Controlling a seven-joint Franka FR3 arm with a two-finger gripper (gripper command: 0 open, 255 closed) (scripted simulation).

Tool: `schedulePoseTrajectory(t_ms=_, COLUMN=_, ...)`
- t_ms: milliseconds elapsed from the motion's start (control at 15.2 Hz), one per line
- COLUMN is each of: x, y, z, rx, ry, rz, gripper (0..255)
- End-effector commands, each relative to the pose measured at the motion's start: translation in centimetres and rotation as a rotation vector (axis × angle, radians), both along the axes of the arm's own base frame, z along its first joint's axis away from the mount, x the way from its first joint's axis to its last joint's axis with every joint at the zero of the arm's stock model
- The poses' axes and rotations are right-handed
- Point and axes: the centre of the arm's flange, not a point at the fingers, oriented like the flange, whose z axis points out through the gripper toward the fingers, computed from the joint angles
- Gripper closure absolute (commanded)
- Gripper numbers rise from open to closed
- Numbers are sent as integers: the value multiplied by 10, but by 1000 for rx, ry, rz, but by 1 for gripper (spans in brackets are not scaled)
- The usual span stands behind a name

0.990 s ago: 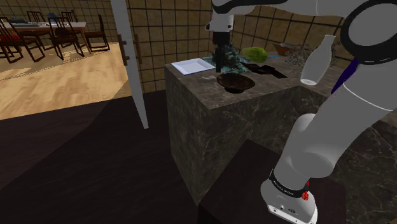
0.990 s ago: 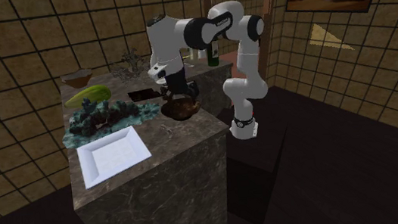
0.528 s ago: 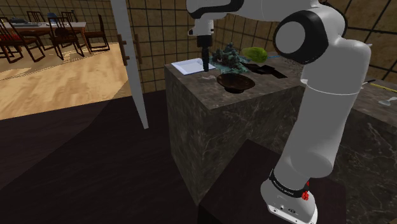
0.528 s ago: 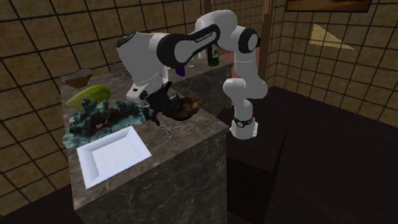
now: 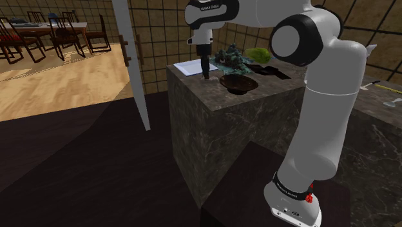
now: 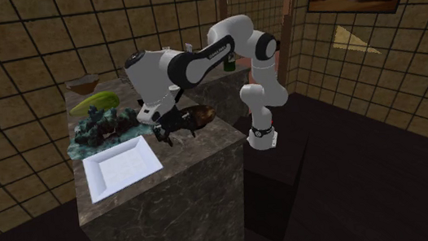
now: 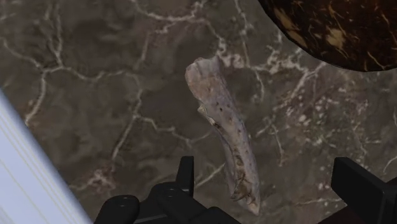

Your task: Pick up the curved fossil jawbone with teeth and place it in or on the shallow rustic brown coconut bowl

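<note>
Your tabletop (image 7: 95, 95) is dark brown marble, smooth and polished, with thin white veins running through it. The fossil jawbone (image 7: 222, 121) on it looks like pale, chalky bone: matt, rough and pitted with small dark pores. The coconut bowl (image 7: 337, 25) has a dark brown shell mottled with tan flecks and a slight sheen. The plate (image 7: 25, 172) is plain white and smooth; you can't tell its material. The fingers (image 7: 359, 188) are matt black. The arm (image 5: 328, 109) has a smooth white shell with a soft gloss, and the far room's floor (image 5: 58, 84) is light wood planking.
</note>
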Motion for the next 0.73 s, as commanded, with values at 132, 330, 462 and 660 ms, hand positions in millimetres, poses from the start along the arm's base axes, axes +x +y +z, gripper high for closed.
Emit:
schedulePoseTrajectory(t_ms=132, x=-2, y=2, z=-8, rx=0, ry=0, rz=0, gripper=0)
schedulePoseTrajectory(t_ms=330, x=-2, y=2, z=-8, rx=0, ry=0, rz=0, gripper=0)
schedulePoseTrajectory(t_ms=462, x=-2, y=2, z=-8, rx=0, ry=0, rz=0, gripper=0)
schedulePoseTrajectory(t_ms=660, x=-2, y=2, z=-8, rx=0, ry=0, rz=0, gripper=255)
